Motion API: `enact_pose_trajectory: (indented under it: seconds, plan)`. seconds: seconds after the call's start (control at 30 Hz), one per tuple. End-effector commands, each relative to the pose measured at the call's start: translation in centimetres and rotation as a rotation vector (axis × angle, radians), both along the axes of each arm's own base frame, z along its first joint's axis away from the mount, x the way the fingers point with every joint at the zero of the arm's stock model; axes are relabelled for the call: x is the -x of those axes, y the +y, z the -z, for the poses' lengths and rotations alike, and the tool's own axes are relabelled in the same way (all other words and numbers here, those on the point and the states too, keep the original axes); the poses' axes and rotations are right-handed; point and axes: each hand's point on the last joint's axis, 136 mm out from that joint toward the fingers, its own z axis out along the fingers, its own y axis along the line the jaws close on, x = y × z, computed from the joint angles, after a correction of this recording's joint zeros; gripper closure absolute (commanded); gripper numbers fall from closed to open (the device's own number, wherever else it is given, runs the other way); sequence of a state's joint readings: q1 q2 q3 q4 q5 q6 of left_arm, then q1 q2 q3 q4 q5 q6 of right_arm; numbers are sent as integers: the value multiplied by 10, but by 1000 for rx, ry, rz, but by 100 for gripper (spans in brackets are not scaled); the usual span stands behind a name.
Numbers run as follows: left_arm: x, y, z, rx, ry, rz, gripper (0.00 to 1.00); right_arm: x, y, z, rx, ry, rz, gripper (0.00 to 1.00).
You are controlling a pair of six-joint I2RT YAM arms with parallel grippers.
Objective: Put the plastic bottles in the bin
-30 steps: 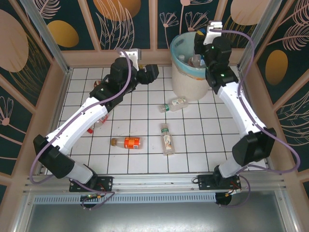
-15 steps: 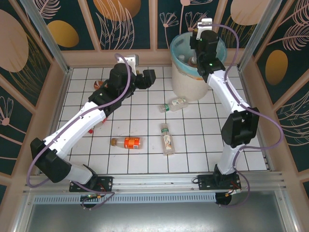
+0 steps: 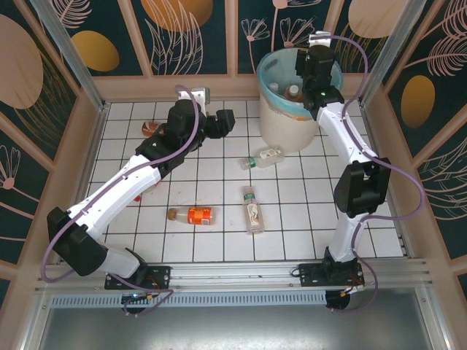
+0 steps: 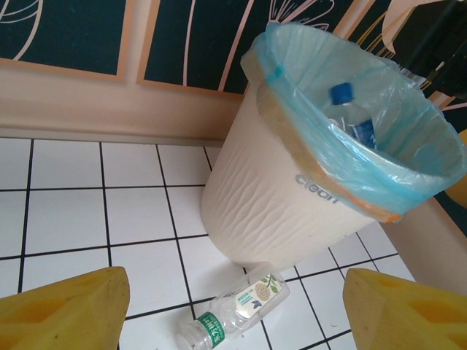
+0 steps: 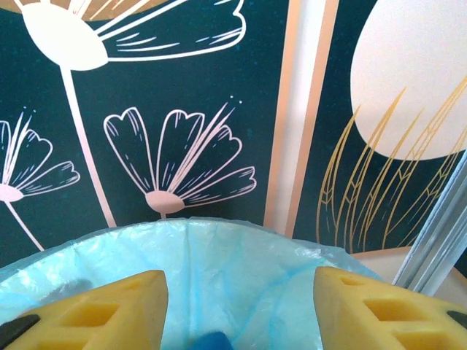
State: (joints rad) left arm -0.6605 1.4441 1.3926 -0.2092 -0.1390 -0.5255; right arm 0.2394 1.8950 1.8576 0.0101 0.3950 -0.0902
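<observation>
Tiled table [image 3: 292, 233]: overhead, orange bottle [image 3: 195, 215]; left wrist, bin [image 4: 263, 204] lettering.

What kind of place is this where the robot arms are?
Probably a robot practice booth, not a real room: two arms are bolted to a white tiled table, flower-painted walls fence it in, and bottles lie near a bin.

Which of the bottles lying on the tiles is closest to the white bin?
The clear bottle with green at its neck, lying at the foot of the bin. The orange-labelled bottle and the other clear bottle lie farther toward the arms' bases.
</observation>
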Motion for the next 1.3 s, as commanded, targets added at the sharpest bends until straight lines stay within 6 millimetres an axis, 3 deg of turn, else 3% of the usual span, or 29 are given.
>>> enact_pose_trajectory:
  seconds: [0.0, 0.13, 0.33, 0.47, 0.6, 0.7, 0.87, 1.0, 1.07, 1.13, 1.27]
  plan:
    - [4, 4, -18, 26, -38, -11, 22, 14, -1, -23, -53, -44, -3, 47]
    - [6, 6, -18, 30, -40, -9, 22, 18, 0, -26, -73, -52, -11, 48]
    - [10, 15, -14, 21, -43, -36, 22, 21, 9, -12, -107, -15, -59, 48]
    - [13, 22, -15, 0, -44, -54, 22, 26, 28, -14, -133, 5, -114, 49]
    - [18, 29, -12, -30, -25, -63, 20, 43, 60, -39, -134, -19, -201, 48]
    - [24, 39, -5, -58, -5, -86, 20, 62, 95, -57, -113, -37, -278, 48]
    - [37, 59, 24, -88, 49, -148, 19, 95, 163, -54, -42, -11, -469, 48]
    - [52, 66, 67, -77, 152, -156, 20, 133, 223, -18, 42, 44, -698, 48]
    - [62, 68, 90, -65, 204, -145, 20, 149, 243, 5, 106, 80, -775, 48]
    - [72, 70, 113, -60, 251, -138, 20, 159, 253, 40, 175, 155, -834, 48]
    - [92, 81, 164, -61, 356, -156, 20, 169, 261, 131, 302, 414, -935, 47]
